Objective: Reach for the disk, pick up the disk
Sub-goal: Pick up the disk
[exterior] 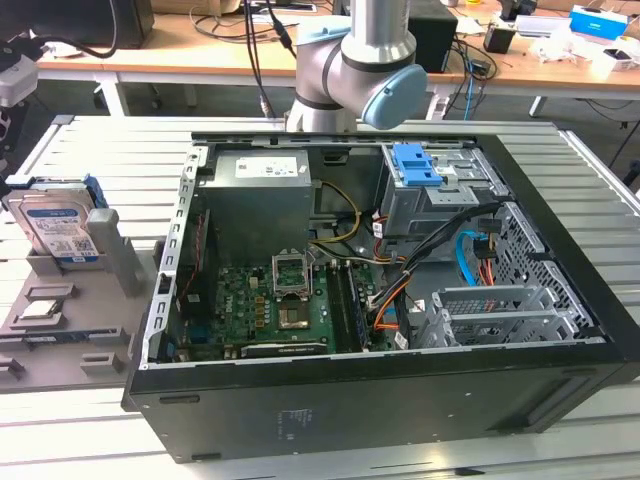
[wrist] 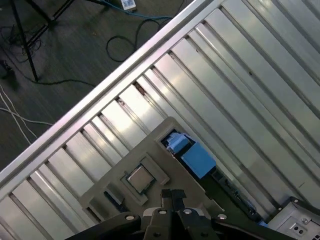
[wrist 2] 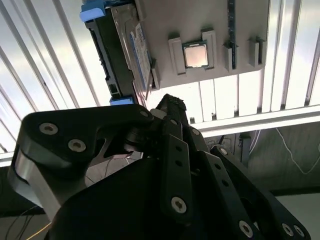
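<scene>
A slatted metal table (exterior: 90,440) stands before cluttered wooden desks (exterior: 200,55), with cables (wrist: 120,42) strewn over dark floor (wrist: 60,65).

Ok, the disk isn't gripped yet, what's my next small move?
Probably open the gripper and ease it toward the disk: its jaws look shut with nothing between them, and the disk stands on edge in its gray holder, apart from them.

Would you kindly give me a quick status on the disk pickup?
Gripper shut, empty, short of the disk. Disk upright in gray holder, untouched. Chip beside it, apart.
</scene>
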`<control>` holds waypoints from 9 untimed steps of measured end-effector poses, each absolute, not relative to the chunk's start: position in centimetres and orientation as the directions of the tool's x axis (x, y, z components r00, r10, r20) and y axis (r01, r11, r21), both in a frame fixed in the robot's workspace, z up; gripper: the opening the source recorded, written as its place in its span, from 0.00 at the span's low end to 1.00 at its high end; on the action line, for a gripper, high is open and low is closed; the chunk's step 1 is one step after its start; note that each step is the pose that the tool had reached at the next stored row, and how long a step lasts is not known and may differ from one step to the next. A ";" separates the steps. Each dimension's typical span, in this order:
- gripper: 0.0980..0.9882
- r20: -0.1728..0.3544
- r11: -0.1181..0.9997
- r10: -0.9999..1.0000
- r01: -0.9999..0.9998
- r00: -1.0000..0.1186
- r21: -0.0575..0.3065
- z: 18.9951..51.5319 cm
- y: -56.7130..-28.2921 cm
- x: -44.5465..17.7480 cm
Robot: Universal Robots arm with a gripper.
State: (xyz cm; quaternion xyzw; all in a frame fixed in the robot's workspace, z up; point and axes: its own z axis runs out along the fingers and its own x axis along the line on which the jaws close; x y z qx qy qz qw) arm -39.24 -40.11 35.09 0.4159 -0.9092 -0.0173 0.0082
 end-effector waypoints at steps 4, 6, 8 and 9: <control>0.01 0.000 0.601 -0.799 -0.798 -0.602 0.038 35.1 -40.1 -39.2; 0.01 0.000 0.584 -0.811 -0.811 -0.585 0.038 35.1 -40.1 -39.2; 0.01 0.001 0.564 -0.826 -0.825 -0.564 0.038 35.1 -40.1 -39.2; 0.01 0.001 0.555 -0.831 -0.831 -0.556 0.038 35.1 -40.1 -39.2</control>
